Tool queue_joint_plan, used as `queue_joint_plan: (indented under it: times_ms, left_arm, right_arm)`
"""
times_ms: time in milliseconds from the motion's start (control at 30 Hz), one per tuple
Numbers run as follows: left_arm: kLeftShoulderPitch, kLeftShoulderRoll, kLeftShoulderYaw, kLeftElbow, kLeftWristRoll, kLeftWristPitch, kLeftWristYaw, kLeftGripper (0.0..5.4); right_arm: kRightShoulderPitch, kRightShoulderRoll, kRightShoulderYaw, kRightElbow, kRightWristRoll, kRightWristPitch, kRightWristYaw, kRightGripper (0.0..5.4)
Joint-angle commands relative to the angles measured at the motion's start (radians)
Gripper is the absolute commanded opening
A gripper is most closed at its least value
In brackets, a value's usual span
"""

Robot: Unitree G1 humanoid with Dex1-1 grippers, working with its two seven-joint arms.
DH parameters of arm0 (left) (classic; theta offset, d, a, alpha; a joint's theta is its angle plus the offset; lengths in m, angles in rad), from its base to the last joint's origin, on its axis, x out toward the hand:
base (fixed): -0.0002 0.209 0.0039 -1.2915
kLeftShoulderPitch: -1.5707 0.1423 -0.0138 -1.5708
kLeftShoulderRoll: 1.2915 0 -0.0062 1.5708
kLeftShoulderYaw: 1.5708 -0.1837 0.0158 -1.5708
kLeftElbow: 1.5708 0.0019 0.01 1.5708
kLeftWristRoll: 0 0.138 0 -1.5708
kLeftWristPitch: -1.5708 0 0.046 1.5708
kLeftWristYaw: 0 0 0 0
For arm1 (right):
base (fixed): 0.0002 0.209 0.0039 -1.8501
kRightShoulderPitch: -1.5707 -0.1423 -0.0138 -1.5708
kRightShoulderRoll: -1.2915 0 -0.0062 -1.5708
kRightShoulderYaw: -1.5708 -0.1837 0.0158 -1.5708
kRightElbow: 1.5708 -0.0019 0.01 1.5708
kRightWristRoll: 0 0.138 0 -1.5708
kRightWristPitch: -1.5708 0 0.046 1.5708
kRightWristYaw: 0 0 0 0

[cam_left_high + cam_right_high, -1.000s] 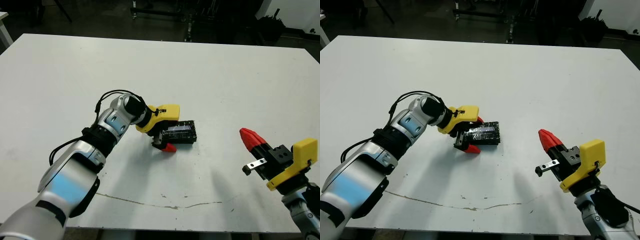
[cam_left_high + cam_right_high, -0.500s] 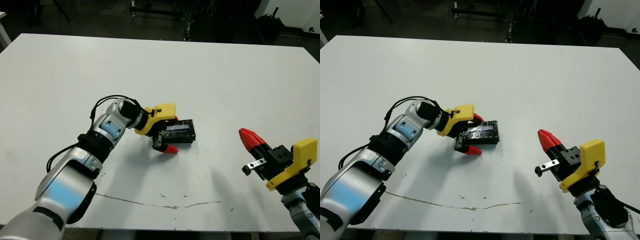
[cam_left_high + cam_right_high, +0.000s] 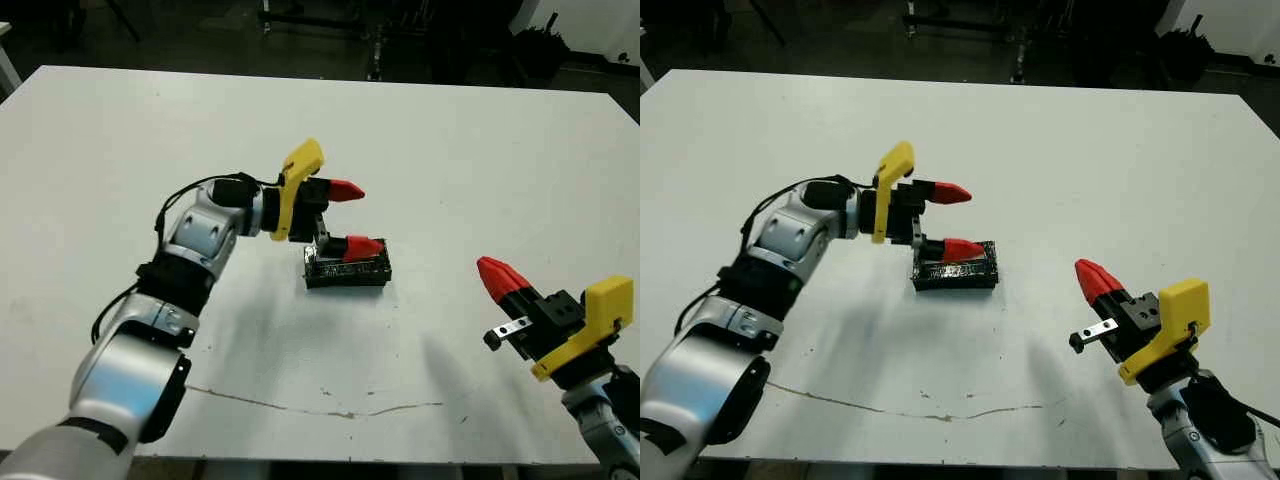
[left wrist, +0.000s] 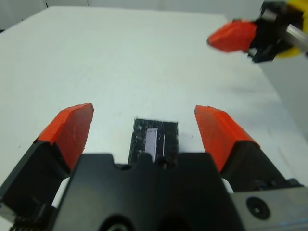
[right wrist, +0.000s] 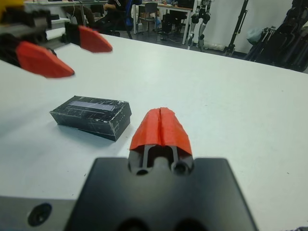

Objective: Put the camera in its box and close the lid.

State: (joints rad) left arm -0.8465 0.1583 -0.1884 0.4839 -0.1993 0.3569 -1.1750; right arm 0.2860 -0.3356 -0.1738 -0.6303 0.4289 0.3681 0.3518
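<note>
A broad white worktop [image 3: 480,160] fills the head views, matte and mostly bare, marked only by a thin dark scratch line [image 3: 330,408] running along its near edge around 6 o'clock. Beyond its far edge at 12 o'clock the room is dim, with dark stands and equipment legs; the right wrist view shows more of it: chairs, tables, black tripods and a seated person far off (too small to tell more).

The left arm reaches in from 8 o'clock toward the middle of the worktop. Its left pincer [image 3: 352,218] is released, the two red fingers spread wide, one above the other, just over the near end of the box.

The right pincer [image 3: 497,276] hovers at 4 o'clock, well apart from the box, its red fingers clenched together on nothing.

The box [image 3: 347,268] sits near the centre, slightly toward 6 o'clock, flat on the worktop with the crinkly, glinting black lid [image 5: 91,108] on top of it. The camera cannot be seen.
</note>
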Motion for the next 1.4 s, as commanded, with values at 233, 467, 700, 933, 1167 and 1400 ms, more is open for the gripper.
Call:
queue_joint_plan:
  times_ms: [233, 467, 700, 933, 1167, 1400]
  left_arm:
    - [0.132, -0.075, 0.156, -0.324, -0.144, 0.343, 0.368, 5.37]
    - [0.311, -0.239, 0.154, -0.526, -0.087, 0.341, 0.788, 4.52]
    - [0.38, -0.251, 0.09, -0.543, -0.058, 0.335, 0.885, 3.5]
    - [0.426, -0.253, 0.004, -0.495, -0.011, 0.362, 0.94, 2.45]
    - [0.452, -0.259, -0.054, -0.42, 0.02, 0.392, 0.958, 1.41]
    - [0.486, -0.257, -0.099, -0.367, 0.046, 0.371, 0.941, 0.32]
  right_arm:
    - [-0.01, -0.01, 0.002, 0.007, 0.001, 0.015, -0.002, 0.0]
    - [-0.007, -0.01, -0.004, 0.008, 0.005, 0.013, -0.001, 0.0]
    - [-0.001, -0.005, -0.004, 0.012, -0.006, -0.011, 0.001, 0.0]
    - [0.004, -0.006, -0.002, 0.004, -0.003, -0.003, -0.001, 0.0]
    - [-0.001, -0.008, 0.0, -0.006, 0.006, 0.012, -0.003, 0.0]
    - [0.005, -0.004, 0.011, -0.015, -0.017, 0.007, -0.018, 0.0]
